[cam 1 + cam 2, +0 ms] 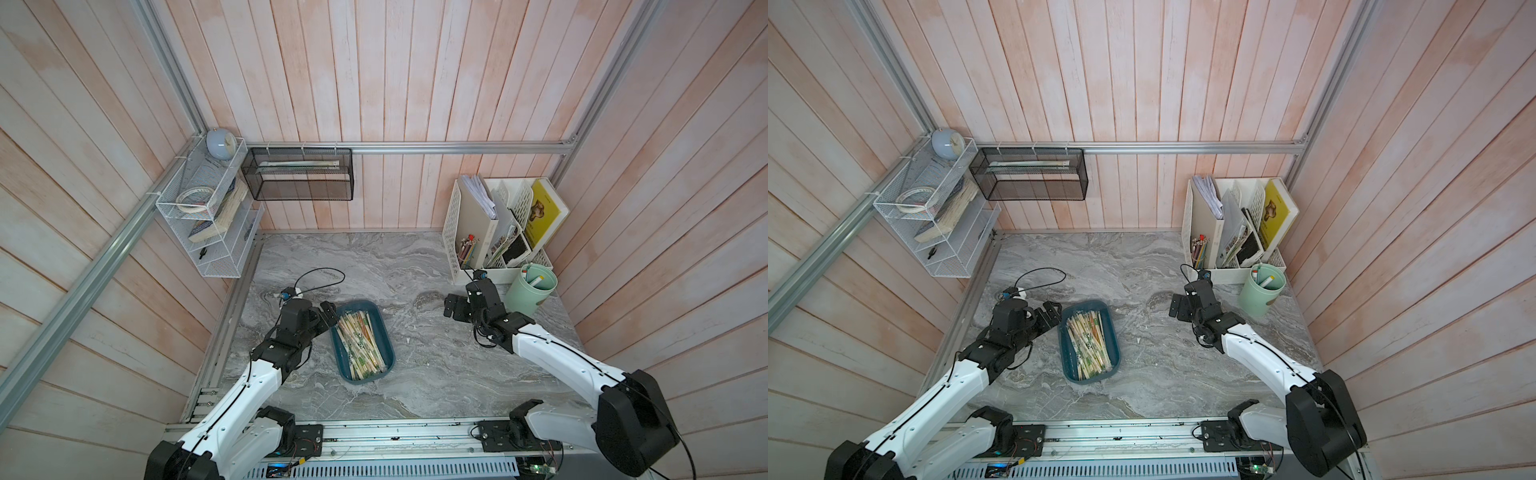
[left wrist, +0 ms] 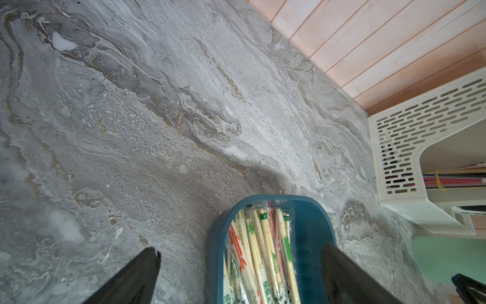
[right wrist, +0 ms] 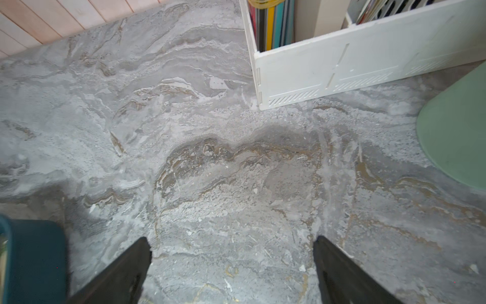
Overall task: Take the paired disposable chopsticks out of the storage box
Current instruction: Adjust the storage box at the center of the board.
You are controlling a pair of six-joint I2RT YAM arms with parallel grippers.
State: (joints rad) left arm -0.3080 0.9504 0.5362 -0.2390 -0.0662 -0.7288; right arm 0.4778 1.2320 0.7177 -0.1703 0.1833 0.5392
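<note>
The left tool (image 2: 239,259), wide open, hovers by the edge of the shallow teal plastic storage box (image 1: 381,328), likely to pinch sleeved pale bamboo chopstick pairs (image 1: 359,345); the right tool (image 3: 232,243), equally wide, hovers empty.

Staged office desk (image 1: 415,270), lab rig, plank walls (image 1: 374,83), aluminium frame (image 1: 457,146), file organiser (image 1: 451,232)

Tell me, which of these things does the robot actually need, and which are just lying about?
Needed: chopsticks; box holding them; left gripper, open by the box.

Just lying about: file organiser; pencils; green cup; mesh basket; wire shelf; clock.
</note>
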